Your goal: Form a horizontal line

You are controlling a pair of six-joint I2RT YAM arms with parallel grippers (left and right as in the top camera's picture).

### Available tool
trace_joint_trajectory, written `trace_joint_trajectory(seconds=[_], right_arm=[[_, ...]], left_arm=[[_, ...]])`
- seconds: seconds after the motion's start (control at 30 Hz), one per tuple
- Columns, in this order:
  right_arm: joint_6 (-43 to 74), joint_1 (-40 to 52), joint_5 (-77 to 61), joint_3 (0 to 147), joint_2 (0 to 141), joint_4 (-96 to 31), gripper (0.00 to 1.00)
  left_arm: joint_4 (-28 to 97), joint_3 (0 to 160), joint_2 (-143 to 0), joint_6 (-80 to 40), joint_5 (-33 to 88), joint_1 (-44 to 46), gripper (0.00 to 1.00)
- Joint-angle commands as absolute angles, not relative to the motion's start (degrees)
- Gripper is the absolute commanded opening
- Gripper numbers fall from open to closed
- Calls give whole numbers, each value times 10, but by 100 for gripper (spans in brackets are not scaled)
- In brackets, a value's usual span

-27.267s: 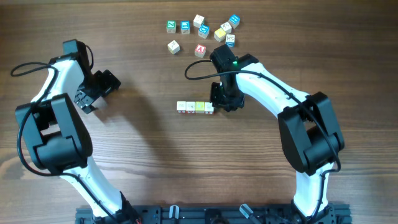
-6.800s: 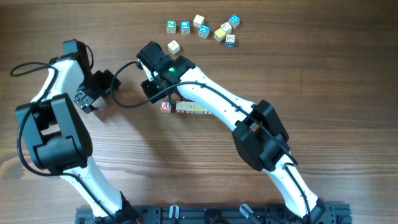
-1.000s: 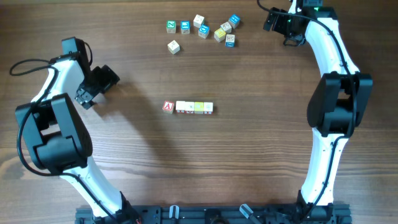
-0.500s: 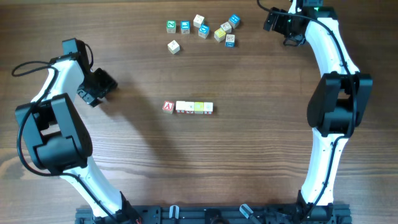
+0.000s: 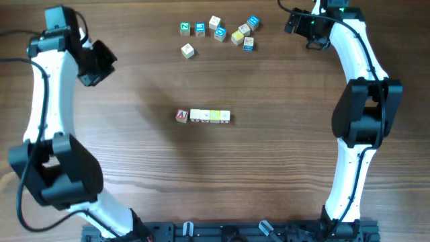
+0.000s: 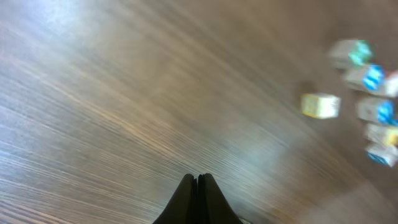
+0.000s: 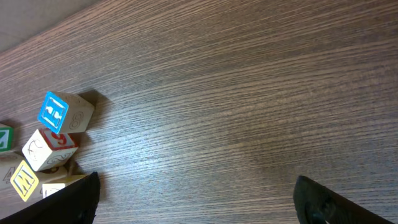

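Left wrist: blurry cubes [image 6: 320, 106], R side

Horizontal line [image 5: 203, 115] red-lettered, cream and yellow; table [image 5: 269, 175] brown, wood-grained.

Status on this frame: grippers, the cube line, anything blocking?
Left gripper shut, empty. Right gripper open, empty. Horizontal line lies straight, neither arm touching it. Loose cubes sit apart beyond it; nothing in the way.
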State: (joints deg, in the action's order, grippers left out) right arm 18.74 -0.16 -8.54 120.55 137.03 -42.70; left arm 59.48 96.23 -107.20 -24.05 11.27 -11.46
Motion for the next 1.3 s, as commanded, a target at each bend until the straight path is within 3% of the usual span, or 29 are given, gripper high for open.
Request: trace_joint_trajectory(seconds=[0.0,0.4,0.53,0.7,1.0,1.27], right_arm=[[182,0,-84,1214,1349,-425,100],[181,0,-84,1214,1349,-425,100],[182,0,-84,1214,1349,-425,100],[182,0,-84,1214,1349,-425,100],[182,0,-84,1214,1349,-425,100],[182,0,-84,1214,1349,-425,100]], left_arm=[[604,970,-1050,-227,91,-70,4],[635,910,-1051,-247,1,103,4],[607,825,-1051,-247,1,106,4],[488,707,-1051,-262,1,106,4],[385,648,-1051,-291,1,106,4],[380,644,-1061,-305,1,106,4]])
